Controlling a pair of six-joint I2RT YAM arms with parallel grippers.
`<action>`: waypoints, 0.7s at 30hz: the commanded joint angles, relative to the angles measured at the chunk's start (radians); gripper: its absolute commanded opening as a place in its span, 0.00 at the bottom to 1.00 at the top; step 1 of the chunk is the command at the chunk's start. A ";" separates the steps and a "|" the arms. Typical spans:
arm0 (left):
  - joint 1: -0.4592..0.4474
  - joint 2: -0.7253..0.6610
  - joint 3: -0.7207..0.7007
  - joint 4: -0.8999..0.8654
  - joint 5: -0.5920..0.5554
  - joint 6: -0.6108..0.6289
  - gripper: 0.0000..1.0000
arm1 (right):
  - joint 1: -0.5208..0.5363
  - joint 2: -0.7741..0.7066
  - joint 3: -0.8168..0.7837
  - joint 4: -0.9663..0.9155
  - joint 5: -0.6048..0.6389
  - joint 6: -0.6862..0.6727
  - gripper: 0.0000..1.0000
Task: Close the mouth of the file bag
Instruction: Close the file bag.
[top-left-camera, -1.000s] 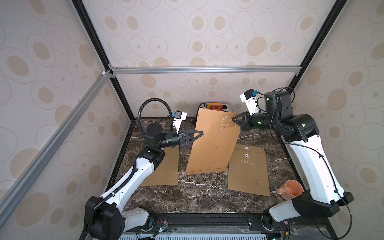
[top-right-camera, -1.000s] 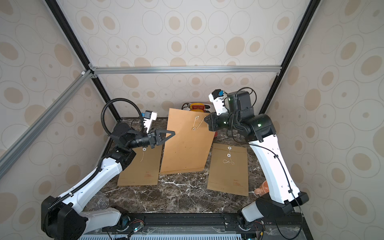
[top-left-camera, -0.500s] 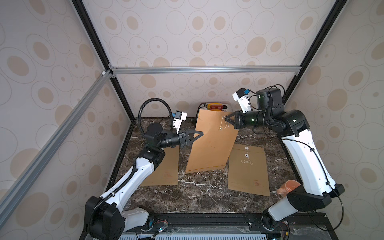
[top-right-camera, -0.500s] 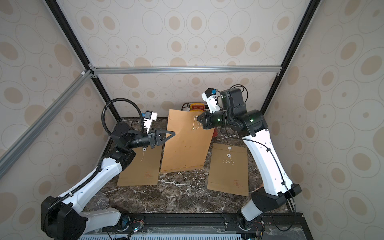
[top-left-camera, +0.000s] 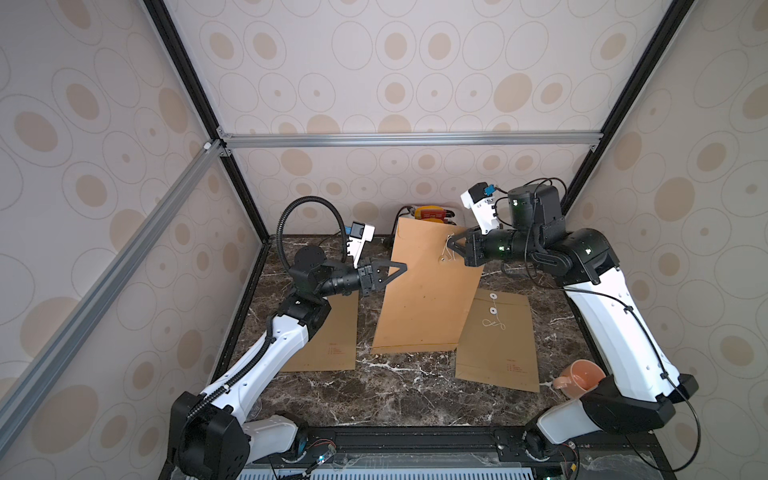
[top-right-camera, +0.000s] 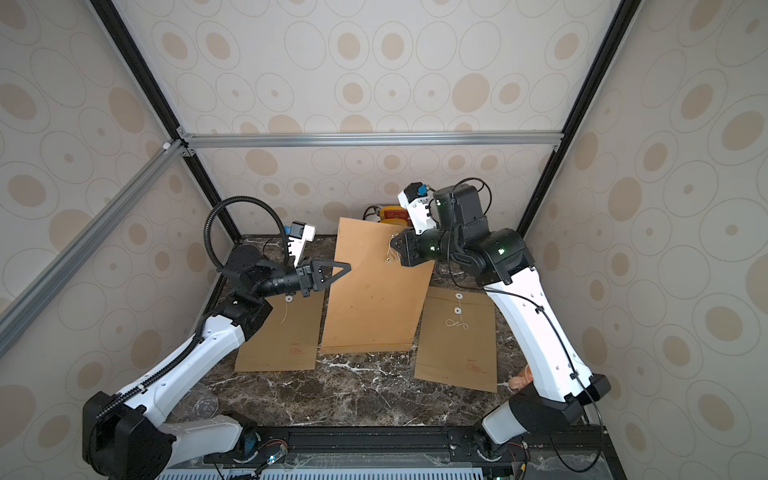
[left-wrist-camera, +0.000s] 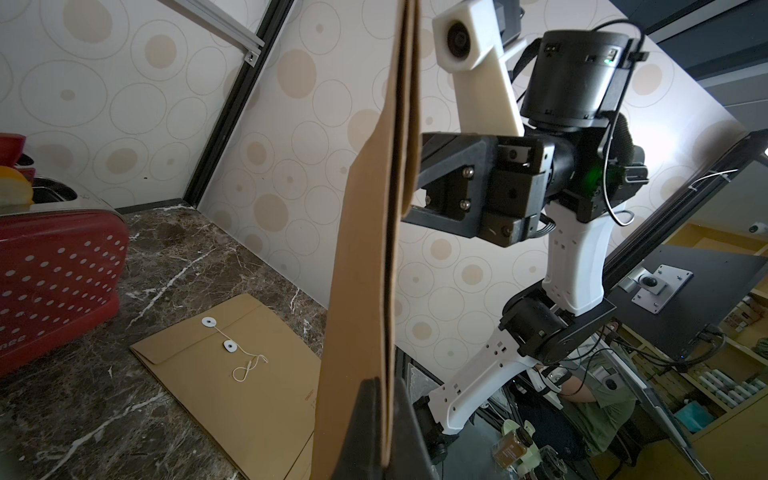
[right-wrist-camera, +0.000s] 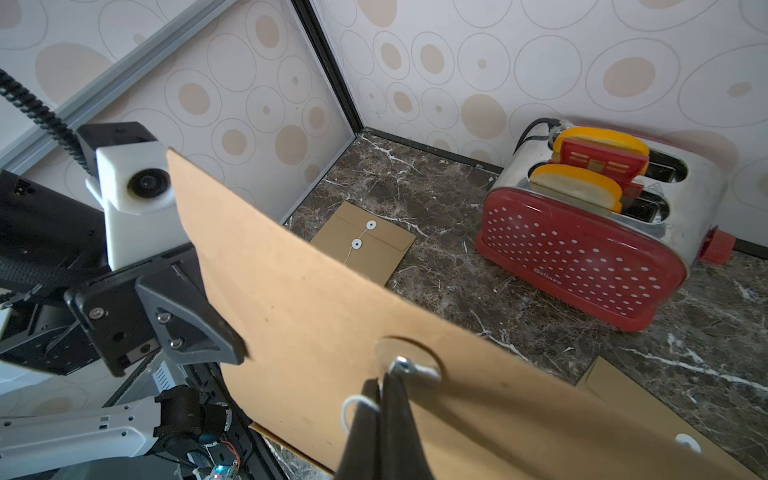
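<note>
The file bag (top-left-camera: 424, 299) is a brown kraft envelope held upright over the middle of the marble table, and both top views show it (top-right-camera: 374, 299). My left gripper (top-left-camera: 401, 266) is shut on its left edge, the paper pinched between the jaws (left-wrist-camera: 384, 386). At the bag's upper right, my right gripper (top-left-camera: 451, 241) is shut on the white closure string (right-wrist-camera: 351, 405). The fingertips sit right beside the round button (right-wrist-camera: 409, 365) on the bag's face (right-wrist-camera: 311, 311). A small loop of string sticks out between the closed fingers.
Two more kraft envelopes lie flat on the table, one under my left arm (top-left-camera: 332, 336) and one to the right (top-left-camera: 498, 340). A red toaster (right-wrist-camera: 582, 257) stands at the back wall behind the bag. An orange mug (top-left-camera: 579, 376) sits by my right arm's base.
My right gripper has moved a little leftward across the bag's upper face with the string, its arm shifting posture. The left arm has stayed put, and the bag's lower edge has swung a little toward the front.
</note>
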 joint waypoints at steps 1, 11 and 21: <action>-0.010 -0.004 0.029 0.023 0.002 0.018 0.00 | 0.011 -0.009 -0.009 0.063 -0.047 0.023 0.00; -0.013 -0.002 0.029 0.026 0.003 0.019 0.00 | 0.080 0.066 0.081 0.048 -0.022 0.009 0.00; -0.021 -0.003 0.029 0.026 0.003 0.020 0.00 | 0.103 0.086 0.105 0.014 0.067 -0.016 0.00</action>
